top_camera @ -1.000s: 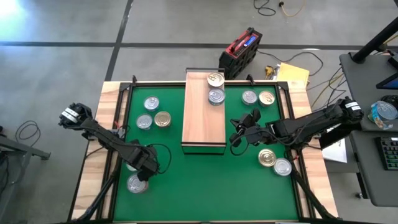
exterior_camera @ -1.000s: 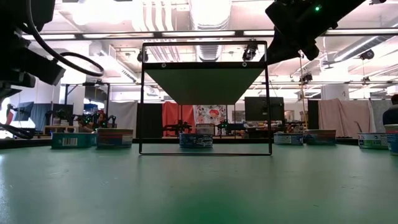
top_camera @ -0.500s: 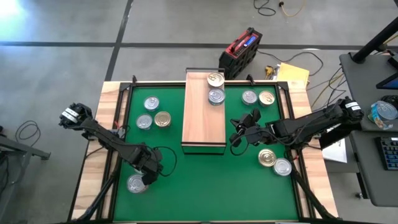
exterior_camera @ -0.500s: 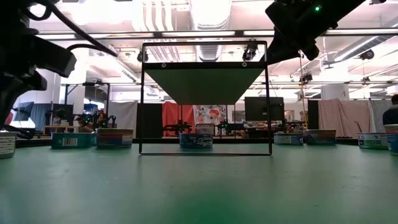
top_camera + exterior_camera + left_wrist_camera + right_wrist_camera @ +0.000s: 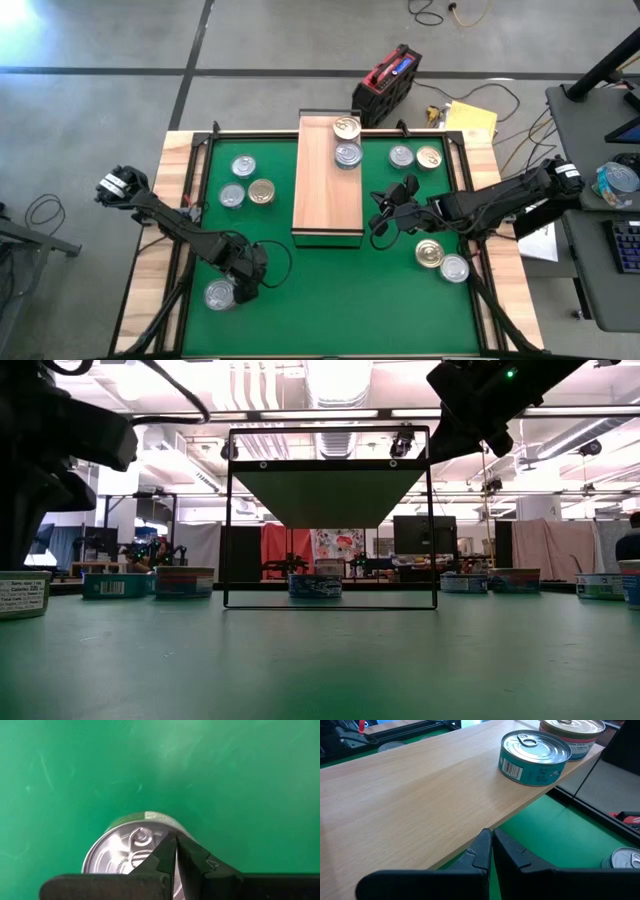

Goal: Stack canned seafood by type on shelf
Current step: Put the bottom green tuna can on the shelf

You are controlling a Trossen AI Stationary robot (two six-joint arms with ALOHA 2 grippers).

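— How many tins are up on the shelf (image 5: 325, 190) so far?

— Only two. Start near us, though. The left gripper (image 5: 247, 283) hangs over the front left corner of the green mat (image 5: 330, 290). Its fingers are pressed together and hold nothing. A silver tin (image 5: 219, 295) sits on the mat just beside it.

— And the other arm?

— The right gripper (image 5: 381, 222) waits by the front right side of the shelf. Its fingers are pressed together too, with nothing in them. In front of it, near the right edge, a gold tin (image 5: 429, 253) and a silver tin (image 5: 454, 268) touch each other.

— Any more farther back?

— Yes. Three tins (image 5: 247, 183) sit left of the shelf, two silver and one gold. Two more (image 5: 414, 157) sit right of it, one silver and one gold.

— So what is done?

— At the far end of the shelf a gold-lidded tin (image 5: 346, 127) and a silver-lidded tin (image 5: 347, 154) stand side by side. Nothing is stacked yet. I think nine tins still need to go up, so the job has only just begun.
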